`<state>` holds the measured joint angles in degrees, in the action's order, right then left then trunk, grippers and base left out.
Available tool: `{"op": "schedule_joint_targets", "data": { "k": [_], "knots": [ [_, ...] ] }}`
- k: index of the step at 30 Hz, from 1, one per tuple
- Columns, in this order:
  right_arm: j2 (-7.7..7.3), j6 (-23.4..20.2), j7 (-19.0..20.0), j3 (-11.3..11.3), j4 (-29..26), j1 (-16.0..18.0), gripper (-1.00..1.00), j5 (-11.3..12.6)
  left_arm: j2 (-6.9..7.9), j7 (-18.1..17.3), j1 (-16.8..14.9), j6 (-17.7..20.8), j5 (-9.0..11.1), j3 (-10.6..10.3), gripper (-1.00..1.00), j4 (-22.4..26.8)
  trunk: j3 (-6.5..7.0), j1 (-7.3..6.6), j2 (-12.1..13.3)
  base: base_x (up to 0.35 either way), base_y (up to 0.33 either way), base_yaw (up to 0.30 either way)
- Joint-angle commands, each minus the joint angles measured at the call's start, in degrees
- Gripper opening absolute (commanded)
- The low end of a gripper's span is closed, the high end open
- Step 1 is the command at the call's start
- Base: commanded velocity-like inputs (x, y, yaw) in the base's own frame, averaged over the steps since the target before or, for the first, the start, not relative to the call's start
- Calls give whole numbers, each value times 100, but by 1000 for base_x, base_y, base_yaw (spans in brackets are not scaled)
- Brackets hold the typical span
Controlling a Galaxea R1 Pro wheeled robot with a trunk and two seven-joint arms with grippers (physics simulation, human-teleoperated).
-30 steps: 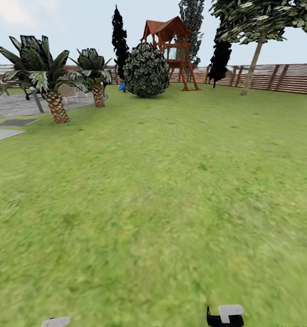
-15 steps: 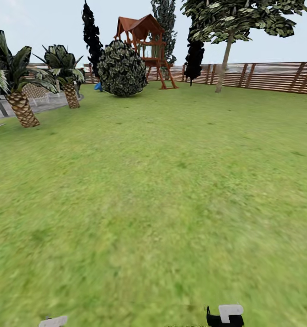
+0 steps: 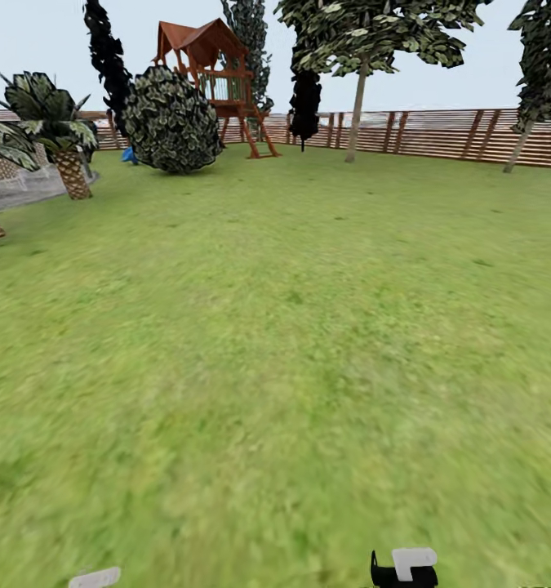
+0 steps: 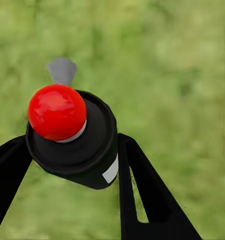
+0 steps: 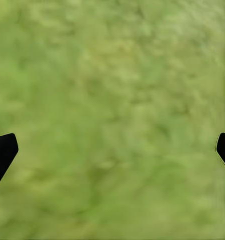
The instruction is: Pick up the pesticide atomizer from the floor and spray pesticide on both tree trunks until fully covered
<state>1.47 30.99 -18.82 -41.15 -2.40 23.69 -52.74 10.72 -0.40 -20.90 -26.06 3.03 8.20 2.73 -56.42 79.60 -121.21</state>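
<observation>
Pesticide atomizer (image 4: pixel 75 142), near-black with a red top, sits clamped between the left gripper (image 4: pixel 72 155) fingers, over grass. Right gripper (image 5: pixel 112 150) spread wide, nothing between its tips (just lawn below). Ahead, lawn (image 3: pixel 291 343) runs to the far slat fence (image 3: pixel 438 132). One pale-trunked tree (image 3: pixel 358 98) stands far centre-right, another (image 3: pixel 526 131) far right. Round bush (image 3: pixel 171 121) and wooden play tower (image 3: pixel 214 77) far left; palms (image 3: pixel 63 139) at the left edge.
</observation>
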Motion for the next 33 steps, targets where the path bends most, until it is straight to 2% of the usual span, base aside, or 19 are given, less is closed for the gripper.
{"op": "schedule_joint_targets", "data": {
  "k": [1, 14, 22, 33],
  "knots": [
    [2, 4, -34, -34, 3, 4, 100, -61, 1, -4, -2, -22, 31, -2, -100, -6, -8, 2, -2, 132, 0, -279],
    [2, 4, -34, -34, 3, 4, 100, -61, 1, -12, -2, -25, 31, 0, -100, 0, -46, 2, -2, 37, 0, -279],
    [2, 4, -34, -34, 3, 4, 100, -61, 8, -58, -2, 34, 31, 7, -100, 0, -69, 2, -2, 320, 0, -277],
    [-10, -3, -22, -34, 3, 4, 100, -95, 1, -4, -2, 22, 31, -2, -100, 0, -71, 2, -2, 338, 0, -23]
  ]
}}
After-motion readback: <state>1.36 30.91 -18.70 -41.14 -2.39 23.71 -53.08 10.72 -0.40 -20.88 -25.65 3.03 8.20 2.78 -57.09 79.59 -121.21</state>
